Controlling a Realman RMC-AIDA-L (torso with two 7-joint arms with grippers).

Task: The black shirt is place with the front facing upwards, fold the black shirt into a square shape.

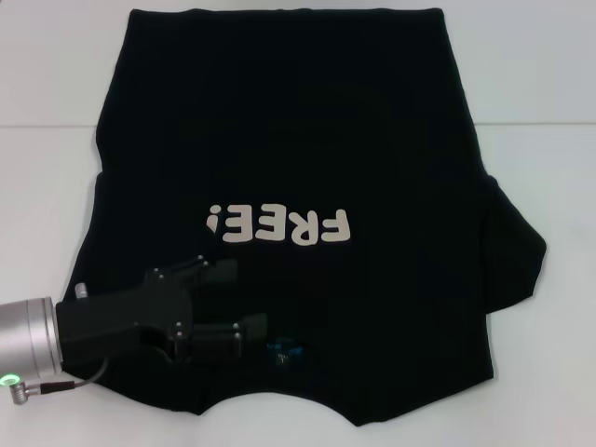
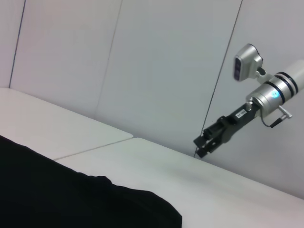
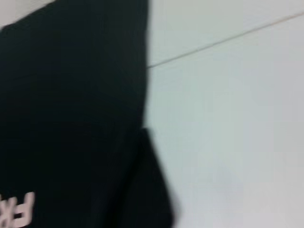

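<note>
The black shirt (image 1: 298, 140) lies spread flat on the white table, front up, with its off-white "FREE!" lettering (image 1: 279, 225) upside down to me. Its collar and small blue label (image 1: 284, 352) are at the near edge, and one short sleeve (image 1: 512, 251) sticks out on the right. My left gripper (image 1: 237, 300) reaches in from the near left and sits open low over the chest, just left of the collar, with nothing between its fingers. The left wrist view shows my right gripper (image 2: 205, 142) raised in the air, away from the shirt (image 2: 71, 199). The right wrist view looks down on the shirt (image 3: 71, 118) and its sleeve.
The white table (image 1: 549, 186) has a thin seam line (image 1: 540, 124) across it. Bare tabletop lies to the right and left of the shirt. Pale wall panels (image 2: 156, 61) stand behind the table.
</note>
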